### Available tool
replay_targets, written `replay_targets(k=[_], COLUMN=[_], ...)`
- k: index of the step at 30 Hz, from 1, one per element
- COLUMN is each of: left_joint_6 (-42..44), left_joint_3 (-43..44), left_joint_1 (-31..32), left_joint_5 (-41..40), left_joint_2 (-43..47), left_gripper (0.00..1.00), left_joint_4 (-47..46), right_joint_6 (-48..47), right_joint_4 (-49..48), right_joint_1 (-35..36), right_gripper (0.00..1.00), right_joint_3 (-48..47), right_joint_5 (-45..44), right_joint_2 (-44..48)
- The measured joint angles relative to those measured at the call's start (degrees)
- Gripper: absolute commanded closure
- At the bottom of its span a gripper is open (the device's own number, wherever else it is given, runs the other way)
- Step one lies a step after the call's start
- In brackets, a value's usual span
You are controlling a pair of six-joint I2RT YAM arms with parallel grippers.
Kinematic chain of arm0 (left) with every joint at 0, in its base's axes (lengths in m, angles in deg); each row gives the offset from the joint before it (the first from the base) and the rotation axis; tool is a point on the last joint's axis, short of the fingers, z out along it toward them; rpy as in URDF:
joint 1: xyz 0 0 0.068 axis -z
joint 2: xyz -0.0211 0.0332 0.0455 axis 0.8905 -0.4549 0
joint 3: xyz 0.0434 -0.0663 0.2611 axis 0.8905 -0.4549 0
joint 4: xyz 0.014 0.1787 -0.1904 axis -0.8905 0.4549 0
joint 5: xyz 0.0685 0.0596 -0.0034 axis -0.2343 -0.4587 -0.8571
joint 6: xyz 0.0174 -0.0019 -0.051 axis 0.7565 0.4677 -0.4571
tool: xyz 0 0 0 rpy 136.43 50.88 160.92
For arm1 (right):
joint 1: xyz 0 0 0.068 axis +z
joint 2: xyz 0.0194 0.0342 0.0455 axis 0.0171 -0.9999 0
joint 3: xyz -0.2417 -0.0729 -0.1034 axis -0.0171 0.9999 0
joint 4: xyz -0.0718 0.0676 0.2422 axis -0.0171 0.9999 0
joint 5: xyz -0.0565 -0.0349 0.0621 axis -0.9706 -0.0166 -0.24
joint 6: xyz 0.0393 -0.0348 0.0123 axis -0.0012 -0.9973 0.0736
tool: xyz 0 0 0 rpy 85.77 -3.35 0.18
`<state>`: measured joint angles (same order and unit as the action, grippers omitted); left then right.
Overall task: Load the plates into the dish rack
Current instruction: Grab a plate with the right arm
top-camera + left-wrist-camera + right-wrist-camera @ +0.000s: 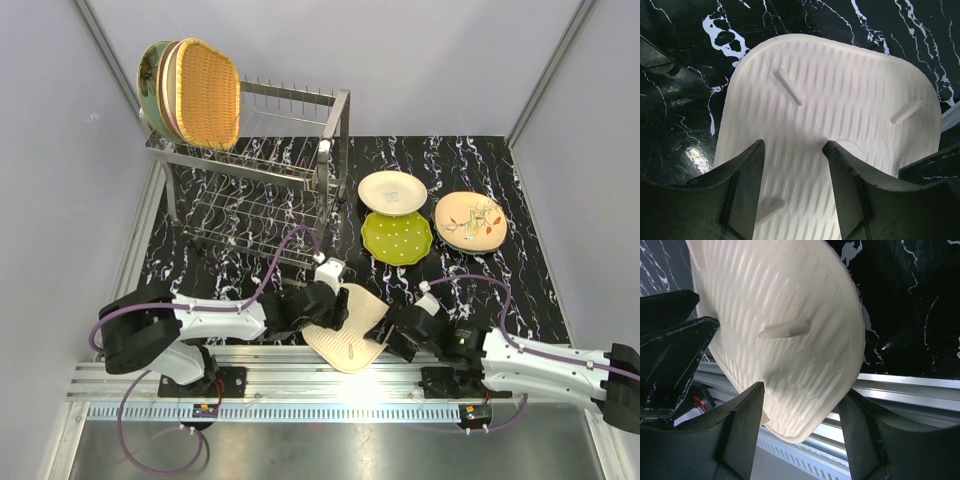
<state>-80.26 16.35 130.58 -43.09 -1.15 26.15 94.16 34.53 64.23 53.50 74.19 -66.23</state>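
Observation:
A cream ribbed plate (348,328) lies underside up at the table's front edge, one corner out over the rail. My left gripper (333,308) is at its left side; in the left wrist view the gripper (794,145) stands open in front of the plate's underside (840,100). My right gripper (397,330) is at its right side; in the right wrist view it (804,390) is open with the plate's corner (790,340) between the fingers. The dish rack (290,170) holds an orange wicker plate (208,92) and others behind it (152,80).
Three plates lie right of the rack: a cream one (392,191), a lime dotted one (397,237) and a beige floral one (470,221). The aluminium rail (300,385) runs along the near edge. Grey walls close in the sides.

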Motion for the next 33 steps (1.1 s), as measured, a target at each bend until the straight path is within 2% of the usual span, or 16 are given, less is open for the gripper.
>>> replay_targets(k=[10, 18, 26, 28, 29, 33], left_joint_6=[-0.8, -1.0, -1.3, -1.2, -1.2, -0.8], left_joint_3=[0.0, 0.0, 0.0, 0.0, 0.0, 0.3], left_joint_1=[-0.2, -0.3, -0.2, -0.2, -0.2, -0.4], left_joint_5=[0.8, 1.6, 2.8, 2.8, 2.7, 1.8], left_joint_2=[0.2, 1.8, 3.7, 4.3, 4.6, 6.0], left_gripper=[0.45, 0.45, 0.44, 0.44, 0.44, 0.44], left_joint_4=[-1.0, 0.1, -0.1, 0.6, 1.3, 3.0], right_joint_6=[-0.1, -1.6, -4.0, -4.9, -5.4, -4.9], right_joint_4=[2.1, 0.5, -2.8, -4.0, -4.8, -7.9], right_joint_1=[0.0, 0.0, 0.0, 0.0, 0.0, -0.2], right_gripper=[0.38, 0.39, 0.44, 0.51, 0.61, 0.79], right_joint_3=[0.0, 0.0, -0.6, -0.8, -0.8, -1.6], right_joint_5=[-2.6, -6.3, -10.4, -10.8, -11.0, -11.7], right_joint_2=[4.2, 5.6, 6.2, 5.3, 4.2, 0.6])
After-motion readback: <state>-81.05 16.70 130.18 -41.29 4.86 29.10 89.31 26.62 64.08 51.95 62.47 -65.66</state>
